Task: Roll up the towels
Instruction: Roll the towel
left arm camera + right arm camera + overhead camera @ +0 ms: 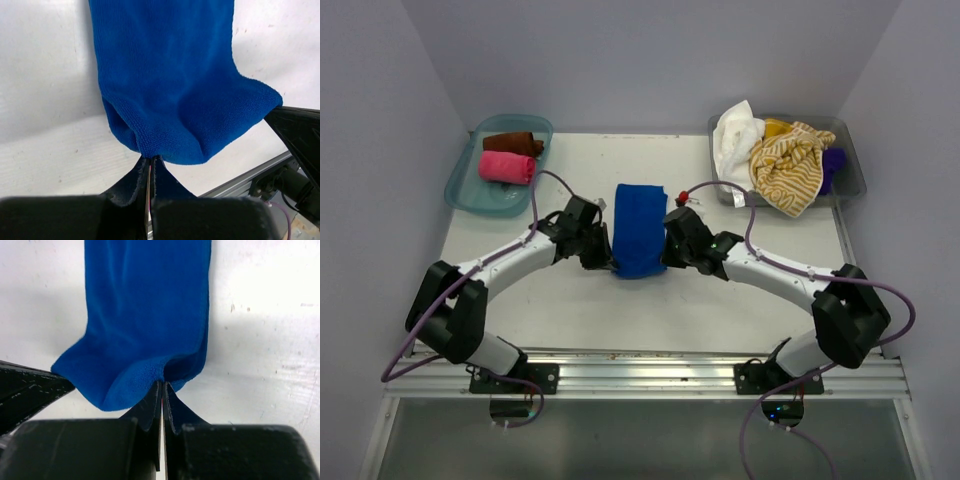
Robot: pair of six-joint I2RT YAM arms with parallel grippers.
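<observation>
A royal blue towel (pixel 639 228) lies folded into a long strip on the white table, running away from the arms. Its near end is lifted off the table. My left gripper (pixel 150 159) is shut on the near left corner of the blue towel (pixel 170 80). My right gripper (pixel 163 383) is shut on the near right corner of the same blue towel (pixel 145 315). Both grippers (pixel 612 262) (pixel 666 258) sit on either side of the towel's near end. A pink rolled towel (pixel 506 167) and a brown rolled towel (pixel 513 143) lie in the left tray.
A teal tray (pixel 462 184) stands at the back left. A grey bin (pixel 852 166) at the back right holds a white towel (pixel 734 139), a yellow striped towel (pixel 788 168) and a purple towel (pixel 833 162). The aluminium rail (pixel 640 375) runs along the near edge.
</observation>
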